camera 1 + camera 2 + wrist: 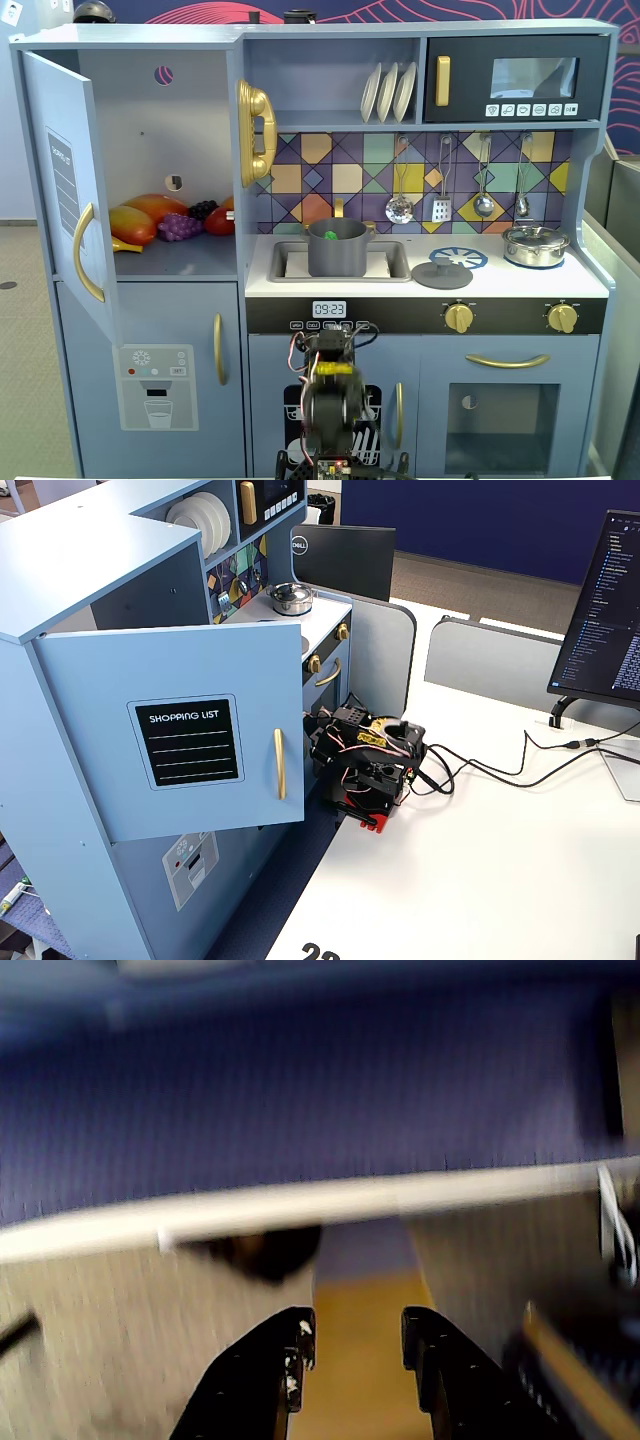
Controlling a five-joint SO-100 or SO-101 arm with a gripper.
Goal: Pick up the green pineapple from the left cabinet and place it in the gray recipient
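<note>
A small bright green piece, the green pineapple (329, 236), shows inside the gray recipient (337, 255), which stands in the sink. The left cabinet (160, 130) has its door (66, 190) swung open; the door also shows in a fixed view (190, 740). My arm (330, 395) is folded low in front of the kitchen, far below the pot, and it shows in a fixed view (365, 752) on the white table. In the wrist view my gripper (358, 1325) is open and empty, its black fingers apart over a blurred tan floor.
In the cabinet lie an orange-yellow mango (140, 218), a purple grape bunch (180, 227) and a red fruit (220, 221). A gray lid (442, 273) and a shiny silver lidded pot (535, 245) sit on the counter. A monitor (605, 600) and cables (500, 770) are on the table.
</note>
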